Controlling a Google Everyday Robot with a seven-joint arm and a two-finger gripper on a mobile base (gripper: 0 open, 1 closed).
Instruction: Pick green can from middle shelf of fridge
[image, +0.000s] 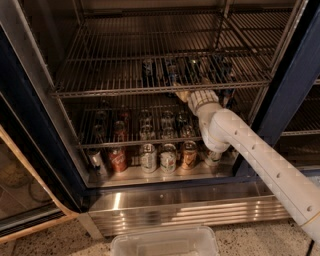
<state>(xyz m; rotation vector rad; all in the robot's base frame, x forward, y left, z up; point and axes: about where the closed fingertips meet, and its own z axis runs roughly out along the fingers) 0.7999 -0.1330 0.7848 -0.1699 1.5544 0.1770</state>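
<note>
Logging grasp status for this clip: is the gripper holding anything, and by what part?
Nothing seen held. The gripper sits in past the front rail of the middle shelf, close to the cans on it.

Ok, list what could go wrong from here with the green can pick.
The tool sits right under the front rail of the shelf above and could snag on it.
The cans on the middle shelf stand close together and look alike in the dimness; a neighbour could be knocked or wrongly taken.
The arm hangs close to the lower cans and might bump them.
</note>
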